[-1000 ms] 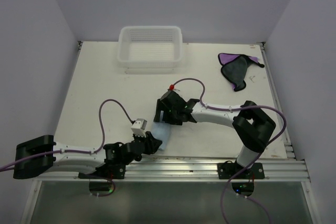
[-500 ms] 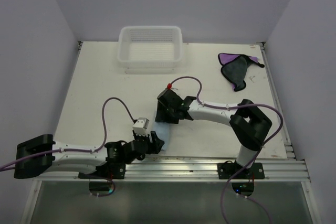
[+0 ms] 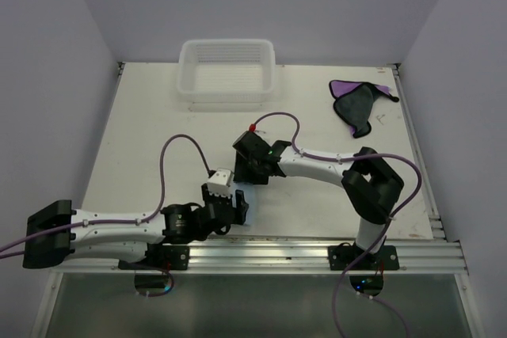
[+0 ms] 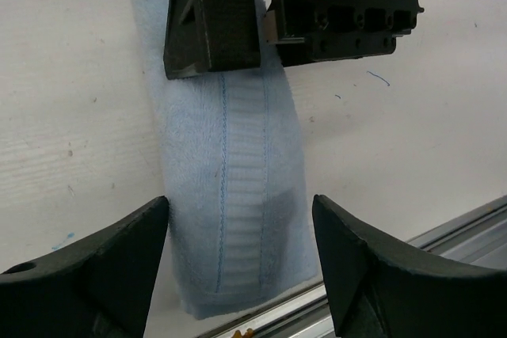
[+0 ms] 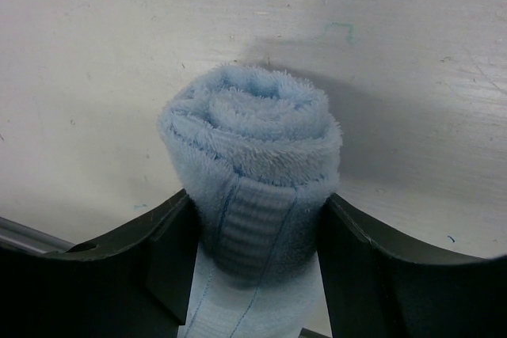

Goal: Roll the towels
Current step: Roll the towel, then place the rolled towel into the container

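Spanning most of the top view, the table (image 3: 150,140) carries everything else, with a metal rail (image 3: 317,249) along its near edge. Both arms lie low over the near half. The left arm (image 3: 111,223) reaches in from the lower left, and the right arm (image 3: 325,164) bends back from its base toward the middle. A white basket (image 3: 227,94) stands at the far edge, left of centre. The purple towel (image 3: 358,104) lies crumpled at the far right with its dark side up, well apart from both arms. The blue towel (image 4: 230,140) sits at the near middle of the table, just beyond the rail, and the two claws almost hide it from above. The left wrist view shows it as a long bundle with a ribbed band running down it. The right wrist view shows a spiral of layers at its end. The right claw (image 5: 255,203) is closing onto that rolled end, with a finger on each side of the roll. The left claw (image 4: 238,203) stands wide open astride the near part of the towel. One of its fingers is at the towel's edge, the other is just beside it, and it grips nothing.
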You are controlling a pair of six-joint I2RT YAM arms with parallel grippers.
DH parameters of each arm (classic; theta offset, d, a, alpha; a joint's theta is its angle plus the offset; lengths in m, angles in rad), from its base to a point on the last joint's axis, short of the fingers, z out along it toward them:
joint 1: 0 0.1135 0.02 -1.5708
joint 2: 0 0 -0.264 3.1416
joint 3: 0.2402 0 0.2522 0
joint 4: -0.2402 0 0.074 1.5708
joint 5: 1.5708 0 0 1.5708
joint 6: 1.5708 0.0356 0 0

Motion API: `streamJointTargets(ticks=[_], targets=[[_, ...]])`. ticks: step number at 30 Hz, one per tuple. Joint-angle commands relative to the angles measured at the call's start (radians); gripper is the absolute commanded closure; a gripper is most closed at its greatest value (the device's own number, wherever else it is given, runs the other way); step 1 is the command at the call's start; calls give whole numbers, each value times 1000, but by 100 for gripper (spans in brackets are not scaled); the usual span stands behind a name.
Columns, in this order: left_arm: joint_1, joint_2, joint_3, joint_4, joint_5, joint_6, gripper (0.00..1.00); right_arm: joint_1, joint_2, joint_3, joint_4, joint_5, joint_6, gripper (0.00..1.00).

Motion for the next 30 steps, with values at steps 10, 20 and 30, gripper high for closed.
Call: streamJointTargets(ticks=[10, 20, 30], targets=[[-5, 210, 218, -167, -105, 104, 21, 4, 8, 52, -47, 5, -5, 42], [-5, 327, 282, -177, -114, 120, 15, 3, 10, 56, -43, -6, 2, 43], [-5, 444, 354, -177, -129, 152, 13, 4, 16, 61, -43, -15, 4, 43]])
